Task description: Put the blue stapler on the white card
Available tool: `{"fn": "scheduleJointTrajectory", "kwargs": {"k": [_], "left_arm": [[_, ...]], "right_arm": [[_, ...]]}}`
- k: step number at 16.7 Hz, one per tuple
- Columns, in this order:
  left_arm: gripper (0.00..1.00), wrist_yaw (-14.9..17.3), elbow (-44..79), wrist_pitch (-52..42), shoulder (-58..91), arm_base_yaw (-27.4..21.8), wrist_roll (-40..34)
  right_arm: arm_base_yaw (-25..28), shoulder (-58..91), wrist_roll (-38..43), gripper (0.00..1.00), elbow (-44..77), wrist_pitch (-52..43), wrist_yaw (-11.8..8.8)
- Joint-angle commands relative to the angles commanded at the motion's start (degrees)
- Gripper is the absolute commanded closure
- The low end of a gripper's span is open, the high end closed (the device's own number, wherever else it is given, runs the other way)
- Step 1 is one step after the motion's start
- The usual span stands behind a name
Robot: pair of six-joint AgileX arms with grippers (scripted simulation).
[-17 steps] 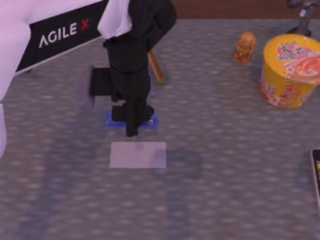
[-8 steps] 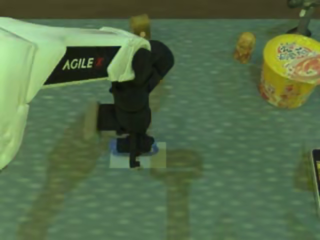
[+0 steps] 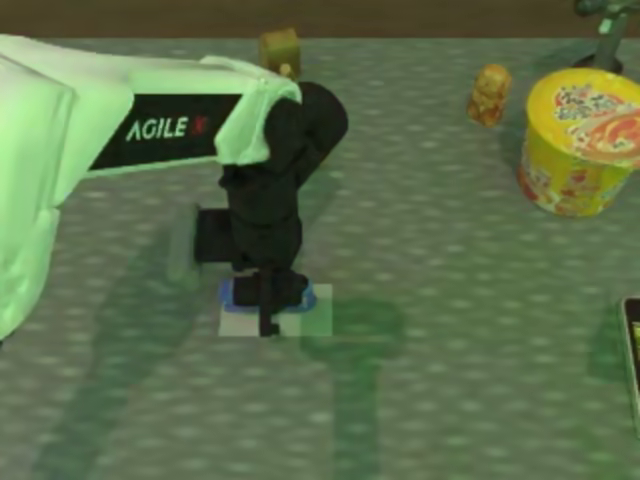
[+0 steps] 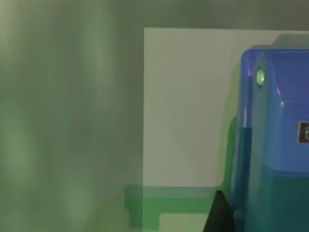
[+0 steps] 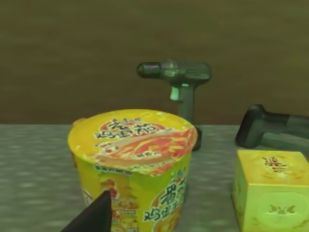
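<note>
The blue stapler (image 3: 306,296) is mostly under my left gripper (image 3: 268,303), with only its two blue ends showing at either side. It is at the white card's (image 3: 312,320) far edge, over the card. My left gripper is shut on the stapler from above. In the left wrist view the stapler (image 4: 275,145) fills one side, close over the pale card (image 4: 188,106), with a dark fingertip (image 4: 219,215) against its side. My right gripper (image 5: 99,217) shows only as a dark wedge in the right wrist view, facing the noodle cup; that arm is outside the top view.
A yellow noodle cup (image 3: 582,140) stands at the back right, with a small orange figurine (image 3: 490,93) beside it. A wooden mallet head (image 3: 281,48) sits behind the left arm. A dark phone-like slab (image 3: 632,350) lies at the right edge. A drill (image 5: 176,77) and a yellow box (image 5: 270,193) are near the cup.
The left gripper carried the stapler from behind the card toward the front, onto the card's far edge. Over the last half second it has barely moved.
</note>
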Motion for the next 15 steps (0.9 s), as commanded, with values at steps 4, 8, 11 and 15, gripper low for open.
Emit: {"fn": "scheduleJointTrajectory", "kwargs": {"k": [4, 8, 11, 15], "left_arm": [[0.4, 0.0, 0.0, 0.0, 0.0, 0.0, 0.0], [0.1, 0.0, 0.0, 0.0, 0.0, 0.0, 0.0], [0.0, 0.0, 0.0, 0.0, 0.0, 0.0, 0.0], [0.0, 0.0, 0.0, 0.0, 0.0, 0.0, 0.0]], "right_arm": [[0.0, 0.0, 0.0, 0.0, 0.0, 0.0, 0.0], [0.0, 0.0, 0.0, 0.0, 0.0, 0.0, 0.0], [0.0, 0.0, 0.0, 0.0, 0.0, 0.0, 0.0], [0.0, 0.0, 0.0, 0.0, 0.0, 0.0, 0.0]]}}
